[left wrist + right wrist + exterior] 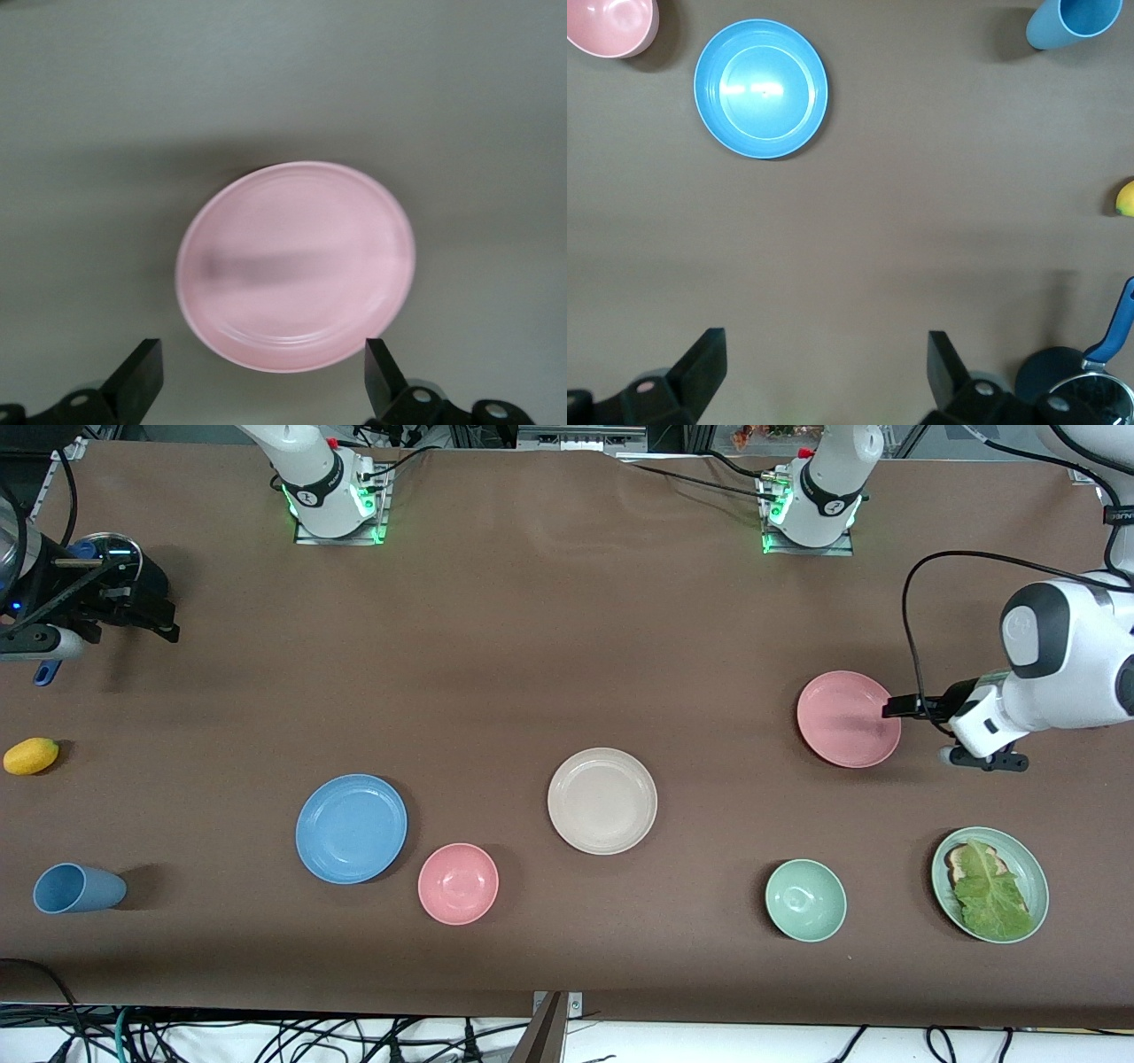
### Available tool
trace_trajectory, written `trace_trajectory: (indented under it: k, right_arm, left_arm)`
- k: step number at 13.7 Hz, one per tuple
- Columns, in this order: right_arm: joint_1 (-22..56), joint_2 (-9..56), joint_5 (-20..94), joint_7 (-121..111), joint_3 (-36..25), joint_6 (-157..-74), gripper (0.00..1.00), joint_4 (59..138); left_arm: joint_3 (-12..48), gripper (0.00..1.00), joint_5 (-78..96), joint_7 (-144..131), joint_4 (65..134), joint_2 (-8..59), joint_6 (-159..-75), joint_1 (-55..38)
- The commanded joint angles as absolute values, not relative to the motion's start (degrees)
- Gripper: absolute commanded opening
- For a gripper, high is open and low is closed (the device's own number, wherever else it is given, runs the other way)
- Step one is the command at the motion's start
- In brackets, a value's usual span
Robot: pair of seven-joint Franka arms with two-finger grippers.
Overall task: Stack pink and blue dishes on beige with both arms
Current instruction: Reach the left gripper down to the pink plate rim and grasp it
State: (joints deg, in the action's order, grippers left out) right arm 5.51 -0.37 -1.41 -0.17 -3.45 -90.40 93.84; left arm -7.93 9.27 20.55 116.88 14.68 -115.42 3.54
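Nearest the front edge of the table (532,602) sit a pink bowl (458,883) and a green bowl (805,900); the blue plate (351,828) and beige plate (602,801) lie flat mid-table, the pink plate (848,718) toward the left arm's end. Left gripper (895,708) is well above that plate's rim. Its wrist view shows the fingers (140,376) spread, empty; approaching low, they could shove the round, axisless plate. Right gripper (824,372), also spread, waits high over the right arm's end.

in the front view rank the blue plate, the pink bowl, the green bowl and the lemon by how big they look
1. Blue plate, clearly the largest.
2. Pink bowl and green bowl: they look about alike, so no ranking between them.
3. Lemon, the smallest.
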Motion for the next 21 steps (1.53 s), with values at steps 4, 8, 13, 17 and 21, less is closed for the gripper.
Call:
trace_trajectory:
  k: [4, 8, 13, 17, 21]
  right_arm:
    - [5.36, -0.7, -1.23, 0.09, -3.43, -90.17, 1.0, 93.78]
    - [5.27, -0.44, -1.14, -0.09, -4.13, -90.61, 1.0, 93.69]
    - [5.36, 0.17, -1.23, -0.09, -4.13, -95.18, 1.0, 92.99]
    - [5.54, 0.7, -0.36, 0.09, -4.13, -95.62, 1.0, 92.37]
    - [5.27, 0.7, 0.97, 0.09, -4.13, -96.41, 1.0, 92.29]
  left_arm:
    - [-7.82, 1.0, 17.22, 33.05, 128.58, 13.36, -128.84, 5.54]
    - [-7.82, 1.0, 17.31, 34.88, 128.85, 15.46, -131.57, 6.5]
    - [-7.82, 1.0, 23.01, 39.19, 128.41, 20.03, -134.99, 7.65]
    - [-7.82, 0.99, 24.96, 40.17, 128.23, 22.06, -136.75, 7.56]
    - [-7.82, 0.03, 26.71, 39.46, 128.23, 22.24, -136.32, 7.65]
